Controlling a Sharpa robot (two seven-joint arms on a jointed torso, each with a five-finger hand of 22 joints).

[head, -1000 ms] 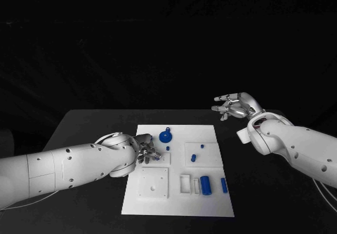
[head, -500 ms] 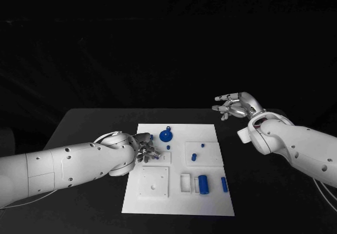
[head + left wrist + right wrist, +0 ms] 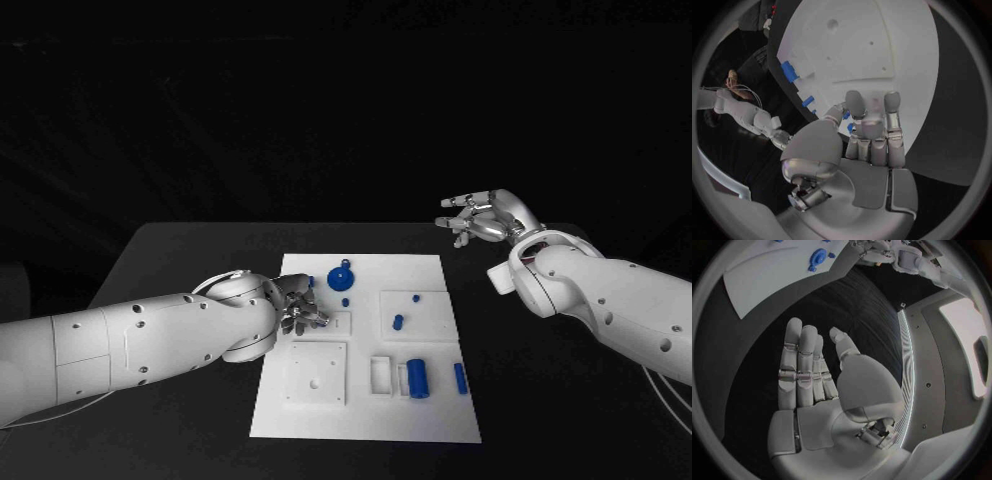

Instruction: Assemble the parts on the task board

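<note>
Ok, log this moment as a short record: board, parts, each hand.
board: white task board in the middle of the black table
parts: blue round part at the far end; blue cylinder near the front
left hand: left hand over the board's left edge, whether it holds anything unclear
right hand: right hand raised beyond the board's far right corner, open, empty

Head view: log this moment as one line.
left hand: over board, grasp unclear | right hand: open, off board | blue cylinder: near slot

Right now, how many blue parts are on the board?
7 visible: a round part at the far end, two small ones beside it, two pegs mid-board, two bars near the front. The left hand may hide more.
</note>
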